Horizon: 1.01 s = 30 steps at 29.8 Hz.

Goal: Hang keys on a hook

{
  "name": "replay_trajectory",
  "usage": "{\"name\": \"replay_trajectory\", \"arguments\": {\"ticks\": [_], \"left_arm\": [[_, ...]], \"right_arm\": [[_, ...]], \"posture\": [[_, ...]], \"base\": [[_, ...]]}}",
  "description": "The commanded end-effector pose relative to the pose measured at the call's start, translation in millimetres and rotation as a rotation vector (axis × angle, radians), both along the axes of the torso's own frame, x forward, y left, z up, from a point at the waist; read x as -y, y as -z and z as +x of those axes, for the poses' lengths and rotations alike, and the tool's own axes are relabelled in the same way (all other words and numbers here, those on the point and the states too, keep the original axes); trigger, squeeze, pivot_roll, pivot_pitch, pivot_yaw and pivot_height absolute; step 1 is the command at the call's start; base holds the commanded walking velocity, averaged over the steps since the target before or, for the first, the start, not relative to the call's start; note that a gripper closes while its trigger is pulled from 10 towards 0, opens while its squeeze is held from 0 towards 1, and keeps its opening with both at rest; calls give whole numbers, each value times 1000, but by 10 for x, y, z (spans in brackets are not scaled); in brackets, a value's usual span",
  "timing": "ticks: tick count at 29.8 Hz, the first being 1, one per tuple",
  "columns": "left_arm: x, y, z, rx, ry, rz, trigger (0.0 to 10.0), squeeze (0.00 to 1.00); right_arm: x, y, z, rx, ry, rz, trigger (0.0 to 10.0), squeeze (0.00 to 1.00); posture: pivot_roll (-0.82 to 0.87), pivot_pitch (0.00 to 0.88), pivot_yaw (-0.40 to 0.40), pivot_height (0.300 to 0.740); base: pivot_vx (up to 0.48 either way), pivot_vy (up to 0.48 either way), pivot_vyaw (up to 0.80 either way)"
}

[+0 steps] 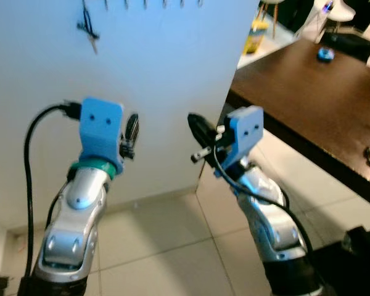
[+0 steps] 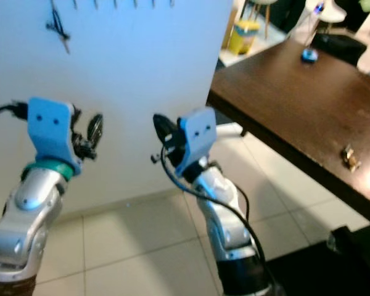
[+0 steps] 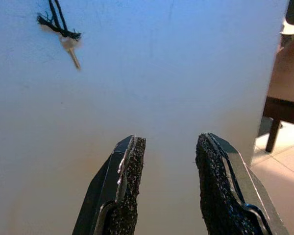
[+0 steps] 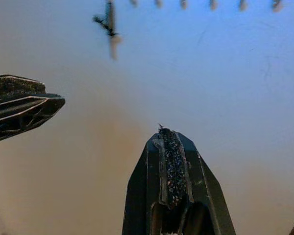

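Nearest, at seven o'clock in the head views, the left arm is raised from the tiled floor [image 1: 172,240], its left gripper [image 3: 169,183] held just short of the white wall [image 1: 166,92]. Its two fingers are seen spread apart, with nothing between them. At five o'clock the right arm is lifted likewise, and the right gripper [image 1: 200,137] is pointed at the same wall; its jaws are shut, one finger [image 4: 169,171] being seen close against the other, and nothing is grasped. Farther off, at eleven o'clock, a key [image 1: 89,29] on a black cord is hung from the first of a row of hooks [image 4: 210,4] set high on the wall. At two o'clock a dark wooden table [image 2: 296,98] is seen, with a small blue thing [image 2: 308,55] at its far end.
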<state>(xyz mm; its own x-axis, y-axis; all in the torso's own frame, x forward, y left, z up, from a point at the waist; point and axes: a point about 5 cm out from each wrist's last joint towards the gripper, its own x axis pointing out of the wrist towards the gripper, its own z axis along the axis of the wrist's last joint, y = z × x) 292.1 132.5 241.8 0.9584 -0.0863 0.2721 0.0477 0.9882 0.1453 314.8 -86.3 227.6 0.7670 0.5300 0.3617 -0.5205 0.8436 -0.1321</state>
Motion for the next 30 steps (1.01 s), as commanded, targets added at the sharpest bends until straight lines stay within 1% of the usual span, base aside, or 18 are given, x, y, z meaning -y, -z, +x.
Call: {"name": "replay_trajectory", "arguments": {"ticks": [1, 15, 23, 29, 30], "left_arm": [[32, 7, -3, -2, 11, 2, 10000, 0], [1, -18, 1, 5, -4, 0, 10000, 0], [-12, -29, -2, 7, -12, -4, 10000, 0], [-7, -40, -18, 23, -1, -16, 10000, 0], [-4, -53, -33, 32, 9, -27, 10000, 0]], "right_arm": [[43, 14, 1, 0, 13, -7, 10000, 0], [42, -4, 0, 8, 11, -16, 10000, 0], [50, -37, 3, 17, 14, 19, 10000, 0], [62, -70, 1, 39, 22, 24, 10000, 0], [61, -110, -15, 59, 9, 29, 10000, 0]], "posture": [[-57, 57, 46, 740], [-55, 60, 45, 740], [-50, 56, 44, 740], [-50, 57, 45, 740], [-51, 63, 49, 740]], "base": [[446, 0, 750], [445, 0, 766], [388, 0, 0], [0, 0, 0], [0, 0, 0]]}}
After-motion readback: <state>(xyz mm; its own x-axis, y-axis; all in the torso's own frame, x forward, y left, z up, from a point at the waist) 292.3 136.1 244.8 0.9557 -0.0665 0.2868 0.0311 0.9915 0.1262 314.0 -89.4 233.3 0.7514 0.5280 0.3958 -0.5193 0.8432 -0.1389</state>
